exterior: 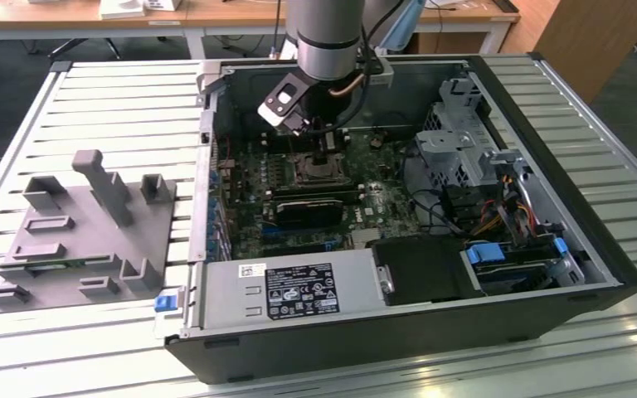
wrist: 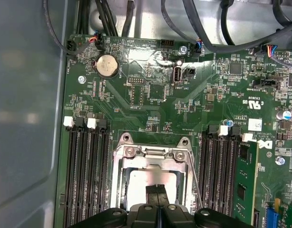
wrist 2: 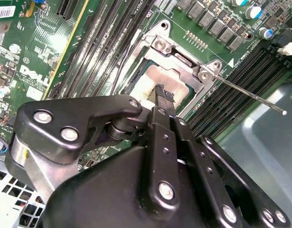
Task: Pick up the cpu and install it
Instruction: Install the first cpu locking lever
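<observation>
We look into an open computer case (exterior: 407,352) lying on its side on a slatted metal table (exterior: 109,108), where the arm's gripper (exterior: 323,156) reaches down over the motherboard (exterior: 296,228). In the first wrist view its two black fingertips (wrist: 151,191) are pressed together with no gap between them and pinch nothing. They hang right over the cpu (wrist: 136,183), and we cannot tell whether they touch it.

The cpu, a silvery square, lies inside the processor socket, ringed by the socket's metal frame (wrist: 153,153). In the second wrist view a thin retaining lever (wrist 2: 250,96) sticks out from that frame, over the neighbouring memory slots (wrist: 86,175), which flank the socket on both sides. A coin battery (wrist: 107,65) sits further up the board.

Besides the motherboard, the case holds:
- a grey power supply (exterior: 285,290) along the side nearest the exterior camera
- a black expansion card (exterior: 313,211) just beside the socket
- a metal drive cage (exterior: 457,141) on the exterior view's right
- a tangle of coloured cables (exterior: 507,203) above a blue-tabbed bay (exterior: 507,257)

Outside the case, on the exterior view's left, a grey tray (exterior: 86,240) with upright posts and shallow pockets rests on the table, well apart from the gripper.
</observation>
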`<state>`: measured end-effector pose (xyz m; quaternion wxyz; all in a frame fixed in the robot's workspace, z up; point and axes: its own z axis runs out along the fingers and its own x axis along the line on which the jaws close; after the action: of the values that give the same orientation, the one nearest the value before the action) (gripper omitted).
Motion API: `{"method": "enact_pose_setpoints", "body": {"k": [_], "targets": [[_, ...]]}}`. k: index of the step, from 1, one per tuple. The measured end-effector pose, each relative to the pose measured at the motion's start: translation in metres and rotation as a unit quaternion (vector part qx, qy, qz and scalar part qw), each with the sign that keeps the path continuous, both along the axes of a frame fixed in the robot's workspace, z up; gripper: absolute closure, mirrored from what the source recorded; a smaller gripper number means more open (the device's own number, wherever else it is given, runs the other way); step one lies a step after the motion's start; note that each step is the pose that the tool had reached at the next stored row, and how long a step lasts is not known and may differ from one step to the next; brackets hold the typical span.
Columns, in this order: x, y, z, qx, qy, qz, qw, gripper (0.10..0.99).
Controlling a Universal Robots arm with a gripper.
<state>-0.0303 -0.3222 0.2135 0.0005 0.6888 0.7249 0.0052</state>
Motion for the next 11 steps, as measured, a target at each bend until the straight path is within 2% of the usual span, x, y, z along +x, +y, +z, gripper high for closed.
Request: {"method": "enact_pose_setpoints", "body": {"k": [11], "targets": [[0.0,0.0,0.0026,-0.0001,0.0001,0.0,1.0,0.98]]}}
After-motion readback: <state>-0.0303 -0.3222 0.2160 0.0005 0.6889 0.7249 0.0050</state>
